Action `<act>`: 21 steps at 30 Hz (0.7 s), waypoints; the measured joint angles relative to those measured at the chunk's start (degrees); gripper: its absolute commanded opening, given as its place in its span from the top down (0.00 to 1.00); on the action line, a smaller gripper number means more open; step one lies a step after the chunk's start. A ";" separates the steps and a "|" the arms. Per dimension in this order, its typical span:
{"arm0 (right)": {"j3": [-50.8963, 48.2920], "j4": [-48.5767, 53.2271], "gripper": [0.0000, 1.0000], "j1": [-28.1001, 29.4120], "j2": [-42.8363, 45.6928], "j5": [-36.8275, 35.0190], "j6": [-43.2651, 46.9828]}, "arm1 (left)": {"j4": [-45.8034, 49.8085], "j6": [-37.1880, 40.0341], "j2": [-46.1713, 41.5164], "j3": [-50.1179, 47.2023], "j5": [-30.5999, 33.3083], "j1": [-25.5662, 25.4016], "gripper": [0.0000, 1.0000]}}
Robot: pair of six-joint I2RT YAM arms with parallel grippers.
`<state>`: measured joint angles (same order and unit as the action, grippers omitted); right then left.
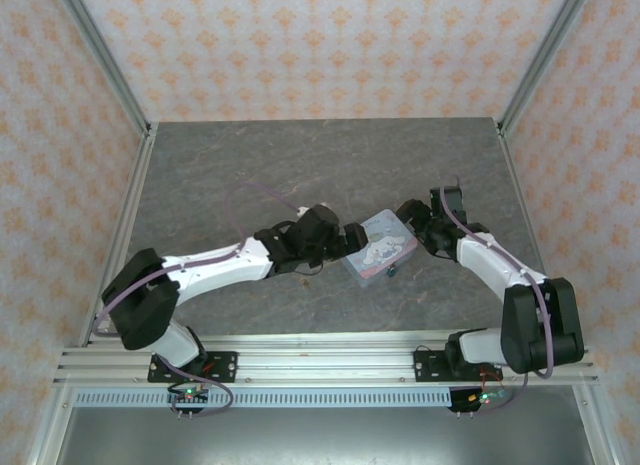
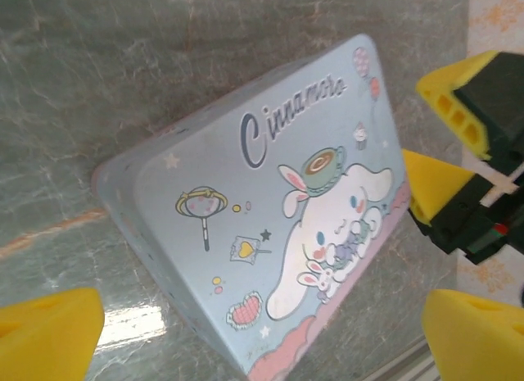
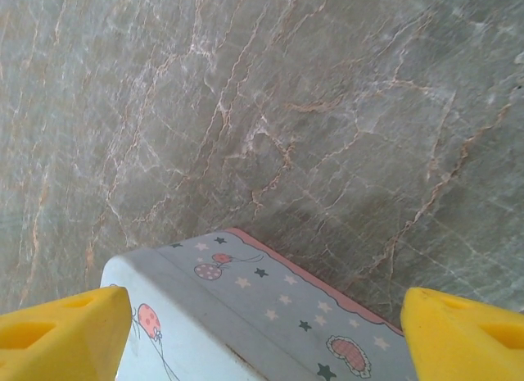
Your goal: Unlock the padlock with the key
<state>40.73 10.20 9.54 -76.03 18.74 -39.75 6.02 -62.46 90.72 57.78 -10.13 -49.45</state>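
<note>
While the tin (image 1: pixel 380 247) lies lid-up mid-table (image 1: pixel 250 165), both arms reach in on it: left arm from the left, right arm from the right.

Left fingers (image 2: pixel 49 332): fully spread, holding nothing. Left wrist view has a yellow tip at each bottom corner. The tin lies ahead of and between them, cartoon lid facing the camera. No contact with the tin that I can see.

Right fingers (image 3: pixel 65 332): also wide apart, holding nothing. Right wrist view shows one tin corner, with balloon and star print, sitting between the two tips. Neither tip visibly touches it. In the left wrist view the same fingers show at the tin's far side, tips just beside its edge.

Padlock (image 1: pixel 391 271): small dark speck hanging on the tin's front side in the top view. It sits right at the tin's near edge, about the middle of that side. Too small to make out the shackle. It's outside both sets of fingers, on the side nearer the arm bases.

Tin is flat on the table, turned at an angle to the table edges.
</note>
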 measured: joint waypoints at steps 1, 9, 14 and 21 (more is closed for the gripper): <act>0.04 -0.11 0.15 0.00 -0.13 0.39 0.07 | -0.96 -0.70 1.22 0.02 -0.04 -0.09 0.00; 0.42 -1.25 0.24 0.00 -1.38 3.74 -0.15 | -4.55 -3.08 7.61 2.78 -0.96 0.11 0.00; -0.07 -3.34 0.26 0.24 -1.31 3.96 -2.54 | -7.21 -4.48 9.57 3.61 -2.14 3.72 0.00; -1.18 -7.17 0.26 5.99 -1.68 3.98 -8.66 | -9.97 -4.98 12.22 5.81 -3.26 11.23 0.00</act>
<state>39.55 3.03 15.53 -77.71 22.72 -48.40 -3.95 -67.44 102.94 63.59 -13.39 -38.22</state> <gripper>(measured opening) 0.744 0.999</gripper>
